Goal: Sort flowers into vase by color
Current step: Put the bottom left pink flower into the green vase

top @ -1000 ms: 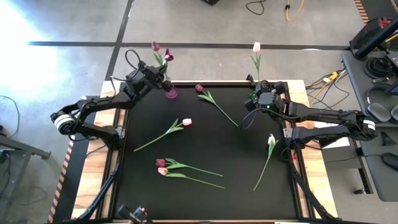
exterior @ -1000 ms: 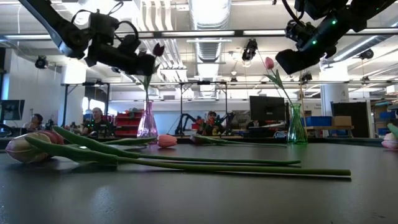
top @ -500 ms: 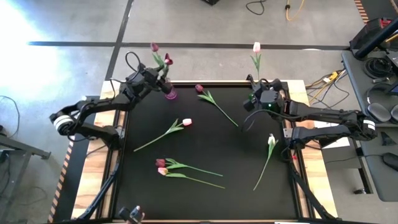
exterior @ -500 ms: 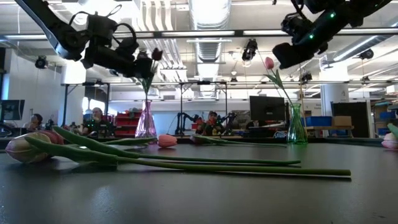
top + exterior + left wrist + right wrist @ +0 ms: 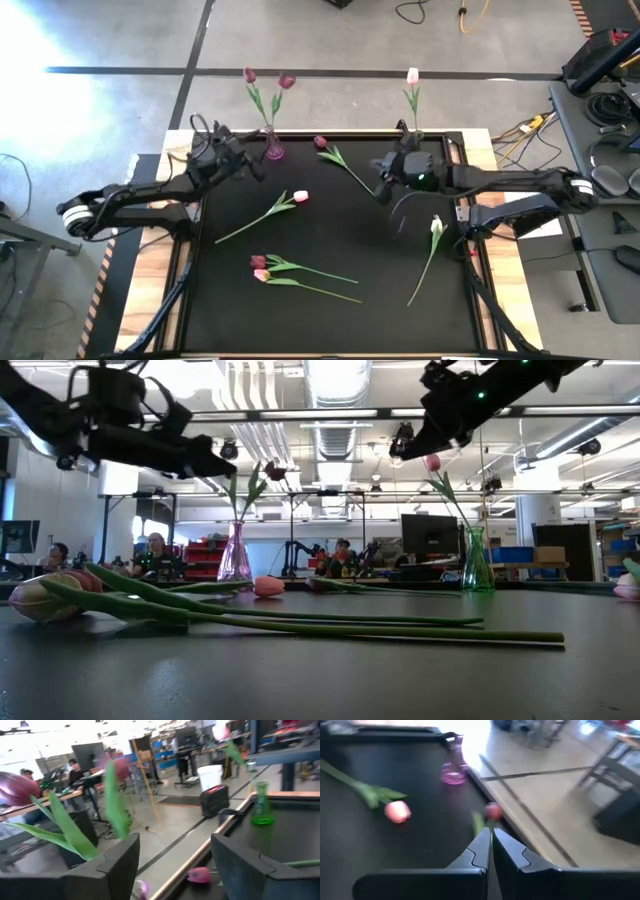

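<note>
A: Item one, left gripper?
B: Fingers spread wide, nothing between them. It hangs above the table's far left corner, just beside the pink vase.

A: Contents of that vase?
B: Two dark red tulips, stems standing in it, heads fanned apart past the table's far edge.

A: Item two, right gripper?
B: Fingers pressed together, empty. It hangs over the far right part of the table, beside the lower end of a stem.

A: Whose stem?
B: A red tulip lying loose, head near the pink vase, stem running toward the right gripper.

A: Green vase?
B: Far right corner, holding one pale pink tulip upright.

A: Remaining loose stock?
B: One pink tulip left of centre, stem slanting toward the near left. One red tulip and one pink tulip side by side near the front, stems pointing right. One white tulip by the right edge, stem running toward the front.
</note>
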